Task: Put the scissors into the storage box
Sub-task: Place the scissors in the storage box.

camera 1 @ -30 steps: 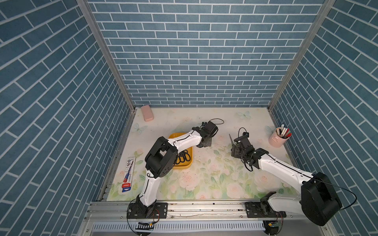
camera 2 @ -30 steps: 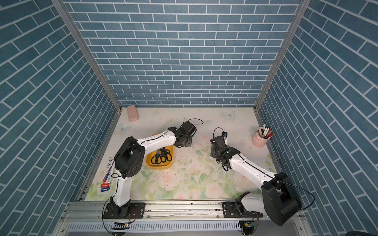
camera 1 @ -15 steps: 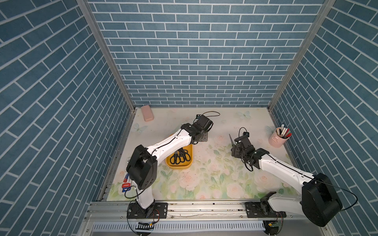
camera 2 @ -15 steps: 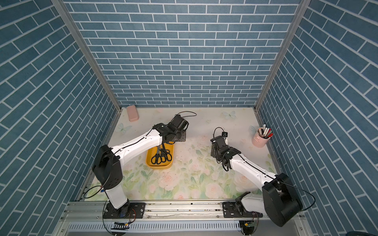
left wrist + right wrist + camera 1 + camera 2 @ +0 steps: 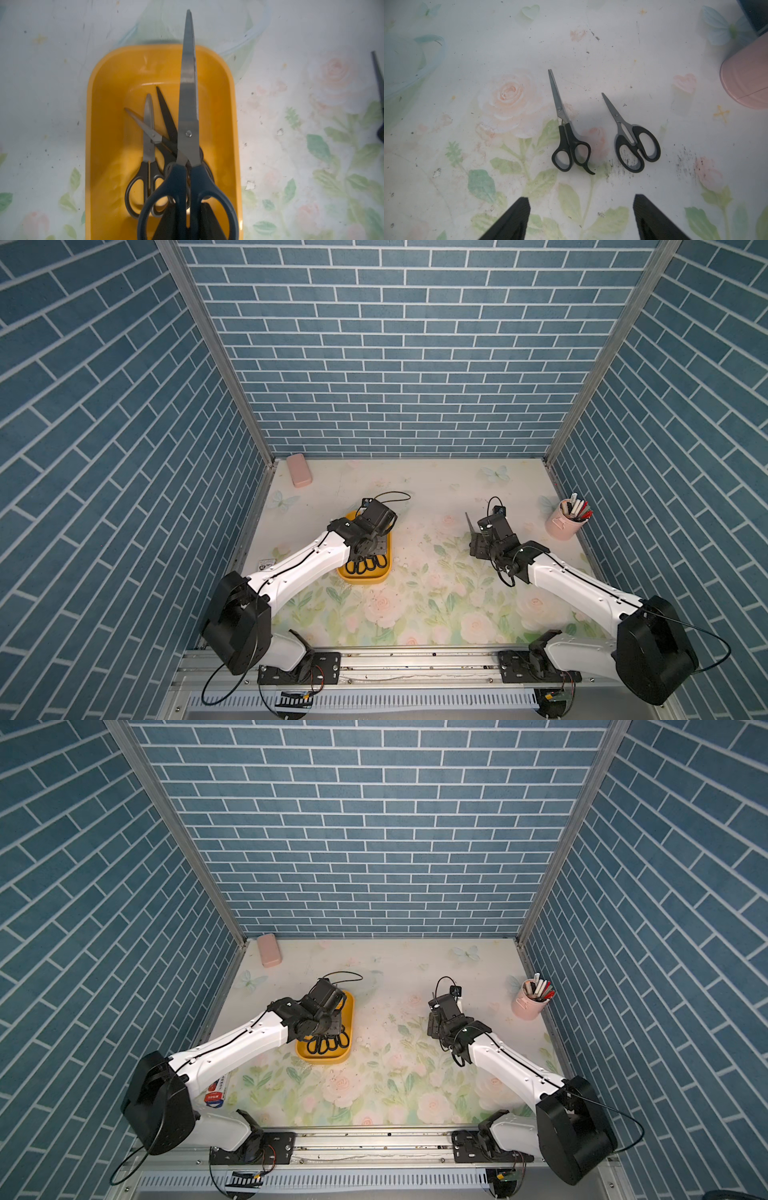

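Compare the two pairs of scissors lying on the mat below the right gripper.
The hook-tailed scissors have small loops; the oval-loop scissors have bigger loops and no hook. The hook-tailed scissors' blades are longer than the oval-loop scissors'. The oval-loop scissors lie nearer the pink cup than the hook-tailed scissors. Both are closed, black-handled and flat on the mat.

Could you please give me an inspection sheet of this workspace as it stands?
Surface: floral table cover, speckled with dark marks.
Job's things: yellow-orange plastic storage box holds three visible black-handled scissors; long pair held above it; two pairs lie on the cover.
Clutter: pink pen cup, pink closed case, printed packet.
Grippers: left gripper shut on long pair; right gripper open above the two pairs.
Cables: black loops at both wrists.
Surroundings: blue brick-pattern walls.
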You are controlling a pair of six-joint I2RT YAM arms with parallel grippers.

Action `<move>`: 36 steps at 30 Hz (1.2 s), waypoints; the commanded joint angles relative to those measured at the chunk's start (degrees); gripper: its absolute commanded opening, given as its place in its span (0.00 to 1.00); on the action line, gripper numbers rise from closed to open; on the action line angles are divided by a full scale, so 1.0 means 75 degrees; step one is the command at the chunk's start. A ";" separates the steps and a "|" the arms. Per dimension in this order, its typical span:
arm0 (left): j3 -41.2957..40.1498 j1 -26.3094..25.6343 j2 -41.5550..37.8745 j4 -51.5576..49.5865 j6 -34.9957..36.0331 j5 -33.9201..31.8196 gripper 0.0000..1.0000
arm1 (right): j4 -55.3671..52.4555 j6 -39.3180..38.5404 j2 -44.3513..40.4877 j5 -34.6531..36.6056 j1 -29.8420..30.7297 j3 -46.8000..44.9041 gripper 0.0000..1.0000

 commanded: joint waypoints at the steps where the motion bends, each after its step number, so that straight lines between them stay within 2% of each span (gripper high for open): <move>1: -0.0495 0.0169 -0.0067 0.0365 -0.0109 0.0244 0.00 | -0.0231 -0.0280 0.0049 0.0084 -0.0040 0.0328 0.83; 5: -0.0876 0.0264 0.0074 0.0783 -0.0012 0.0316 0.00 | -0.0273 -0.0339 -0.0059 0.0154 -0.0034 0.0289 0.83; 14: -0.0854 0.0272 0.0721 0.0978 0.0072 0.0133 0.00 | -0.0671 -0.0442 0.0245 0.0297 -0.0122 0.0280 0.82; 17: -0.0851 0.0284 0.0864 0.0947 0.0109 0.0089 0.00 | -0.0526 -0.0691 0.0153 -0.0217 -0.0443 0.0228 0.81; 21: -0.0890 0.0279 0.0866 0.1041 0.0100 0.0113 0.00 | -0.0581 -0.1151 0.0423 -0.1008 -0.0859 0.0422 0.72; 23: -0.0826 0.0284 0.0870 0.1009 0.0101 0.0072 0.07 | -0.0789 -0.1396 0.0691 -0.1148 -0.0907 0.0674 0.67; 25: -0.0740 0.0280 0.0860 0.0899 0.0088 0.0012 0.27 | -0.1255 -0.1511 0.1031 -0.1193 -0.0919 0.1105 0.61; 28: -0.0646 0.0270 0.0626 0.0784 0.0066 -0.0001 0.33 | -0.1831 -0.1588 0.1354 -0.1124 -0.0913 0.1643 0.55; 30: -0.0525 0.0279 0.0357 0.0688 0.0057 -0.0029 0.43 | -0.1945 -0.1714 0.1463 -0.1080 -0.0913 0.1801 0.52; 36: 0.0313 0.0183 -0.0128 0.0012 0.0065 -0.0260 0.41 | -0.2134 -0.2101 0.1762 -0.1230 -0.0904 0.2044 0.45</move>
